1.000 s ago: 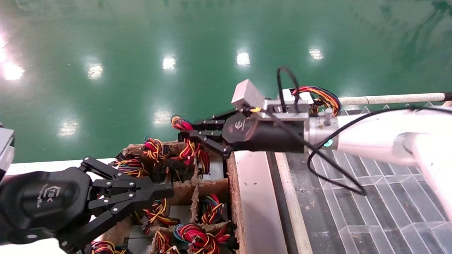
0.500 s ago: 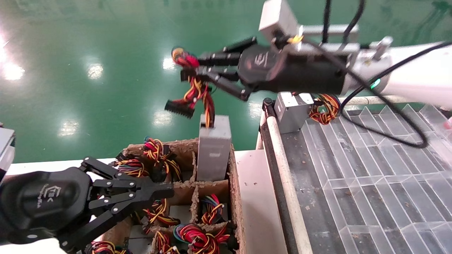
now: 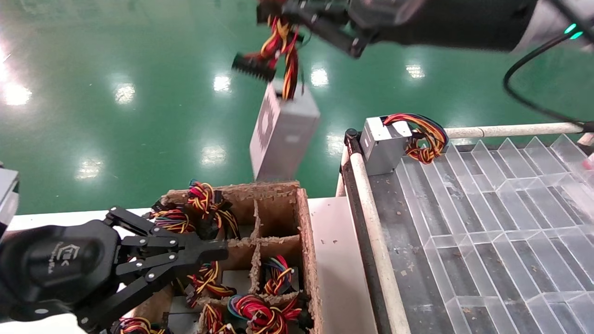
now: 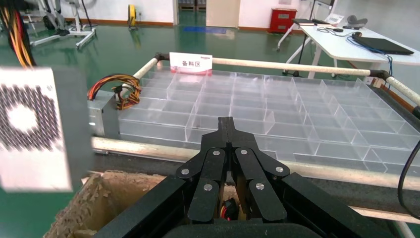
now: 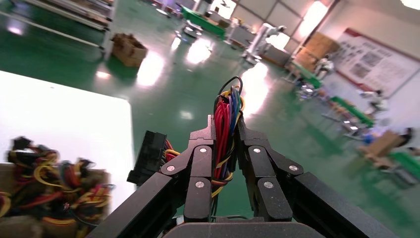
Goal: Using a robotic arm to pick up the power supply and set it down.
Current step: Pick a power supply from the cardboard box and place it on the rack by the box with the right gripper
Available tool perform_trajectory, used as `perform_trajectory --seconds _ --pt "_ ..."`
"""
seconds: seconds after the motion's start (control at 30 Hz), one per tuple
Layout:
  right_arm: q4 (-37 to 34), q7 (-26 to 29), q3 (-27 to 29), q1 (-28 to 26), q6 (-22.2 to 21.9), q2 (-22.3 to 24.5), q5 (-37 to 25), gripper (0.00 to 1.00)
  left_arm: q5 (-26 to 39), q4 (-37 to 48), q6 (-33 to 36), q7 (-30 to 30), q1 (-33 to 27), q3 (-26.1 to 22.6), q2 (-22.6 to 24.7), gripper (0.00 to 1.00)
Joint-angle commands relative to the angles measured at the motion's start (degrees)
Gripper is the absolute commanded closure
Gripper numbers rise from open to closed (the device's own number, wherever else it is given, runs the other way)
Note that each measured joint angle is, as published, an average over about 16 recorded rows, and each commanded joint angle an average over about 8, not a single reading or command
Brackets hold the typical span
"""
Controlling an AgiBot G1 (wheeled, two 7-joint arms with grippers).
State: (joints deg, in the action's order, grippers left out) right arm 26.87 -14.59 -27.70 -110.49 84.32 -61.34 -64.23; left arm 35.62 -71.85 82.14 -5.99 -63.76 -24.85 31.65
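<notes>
1. The right claw (image 5: pixel 224 144), black with linkage fingers on a white tubular arm, is pinched tight on the bundle of red, yellow and black wires (image 5: pixel 225 124). It holds the wires alone, not the casing.
2. The oblong grey metal power supply (image 3: pixel 283 134) hangs by that tail in mid-air, tilted, with its perforated side (image 3: pixel 265 125) turned toward the left claw. Its lower end sits just above the far rim of the brown cardboard divider box (image 3: pixel 304 218), over the green floor just past it.
3. To do the carry well, I judge it should go slowly and smoothly: a load slung from its wires will likely swing, and a jerk could slip the strands through the claw.
4. Keep it high enough to pass over the white tubular rail (image 3: pixel 366 185) and the second grey box with the coiled orange and yellow wire loop (image 3: pixel 385 144) before lowering toward the clear plastic compartment tray (image 3: pixel 501 222).
5. The dangling black plug (image 3: pixel 253 67) may snag on dividers; lower it straight.
6. The left claw (image 4: pixel 228 130), black too, sits idle near the cardboard box, its tips pressed together on nothing.
7. The right claw's tips are cut off at the top of the head view. How securely the wires join the casing cannot be made out.
</notes>
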Motion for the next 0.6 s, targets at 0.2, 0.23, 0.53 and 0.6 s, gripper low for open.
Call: perform_trajectory --seconds 0.2,0.23,0.53,0.6 --pt "6.93 3.29 0.86 -0.86 -4.36 4.65 -0.85 1.00 0.00 0.00 0.00 0.00 0.00 0.00 0.00 1.00" --pt "7.67 3.64 1.02 -0.94 -4.99 5.39 -1.01 1.00 0.00 0.00 0.00 0.00 0.00 0.00 0.00 1.00" --pt "12.53 5.40 2.02 -1.28 -9.75 12.26 -3.26 1.00 0.00 0.00 0.00 0.00 0.00 0.00 0.00 1.00" --pt "13.33 5.83 2.13 -1.24 -10.83 13.85 -4.01 1.00 0.00 0.00 0.00 0.00 0.00 0.00 0.00 1.00"
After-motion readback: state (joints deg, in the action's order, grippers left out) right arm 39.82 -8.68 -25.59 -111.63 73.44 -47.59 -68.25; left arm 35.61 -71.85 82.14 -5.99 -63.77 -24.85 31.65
